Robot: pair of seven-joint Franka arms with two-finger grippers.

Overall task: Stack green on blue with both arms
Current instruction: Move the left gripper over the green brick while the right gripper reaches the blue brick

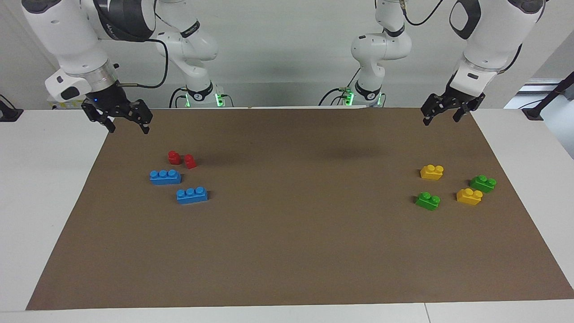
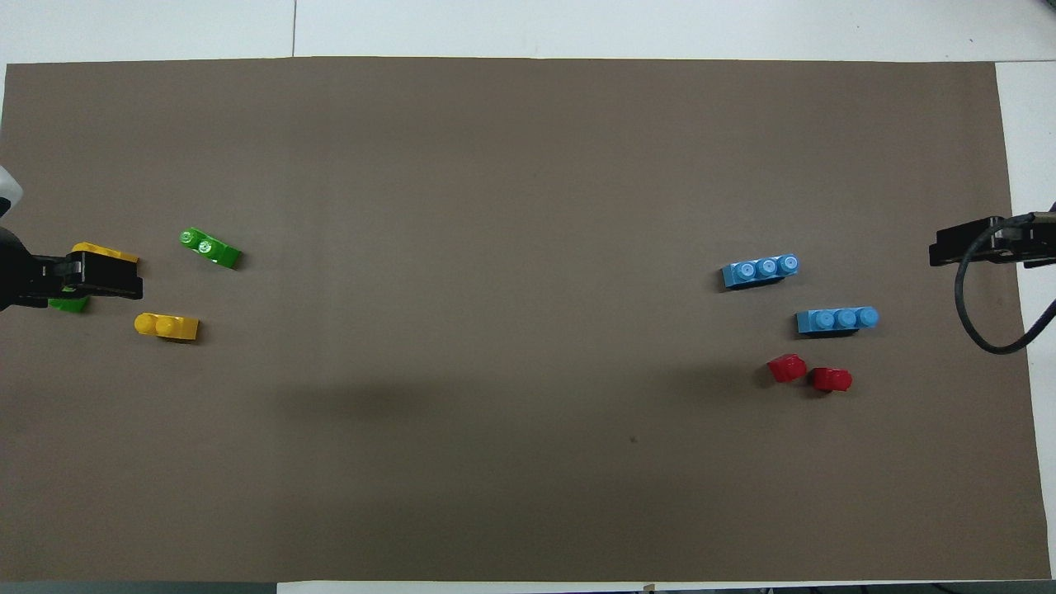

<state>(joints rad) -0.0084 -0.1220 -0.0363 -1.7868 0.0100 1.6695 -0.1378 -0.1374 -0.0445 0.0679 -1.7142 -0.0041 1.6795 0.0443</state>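
Green brick (image 1: pixel 427 200): small, bright, 2 studs, at left arm's end by yellow bricks (image 1: pixel 432 172). Blue brick (image 1: pixel 191 195): 3 studs, at right arm's end. Left gripper (image 1: pixel 441 112) & right gripper (image 1: pixel 120 120) raised, fingers apart, holding nothing.

The left gripper (image 1: pixel 441 116) hangs raised at its own end of the table, fingers apart. The right gripper (image 1: pixel 127 124) hangs likewise, fingers spread wide.

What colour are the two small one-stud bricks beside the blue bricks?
Red: both one-stud bricks, clearest in the facing view.
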